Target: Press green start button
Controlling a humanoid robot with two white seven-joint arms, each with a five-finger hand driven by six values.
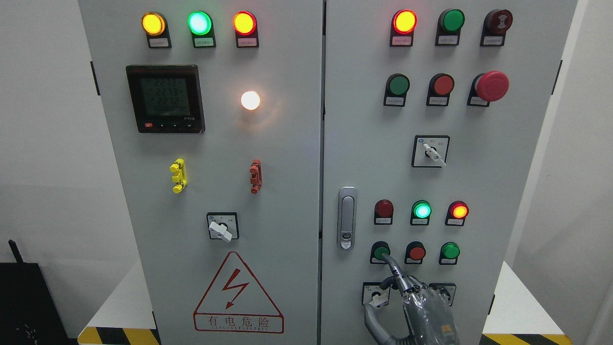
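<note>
Head view: right hand forefinger touching green start button on cabinet.

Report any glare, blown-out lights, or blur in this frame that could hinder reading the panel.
Head view: the white lamp is blown out and casts a warm halo on the door; the lit green lamp blooms; the meter display digits and button labels are too soft to read; the right hand hides part of the green button.

Right hand, index finger extended
</note>
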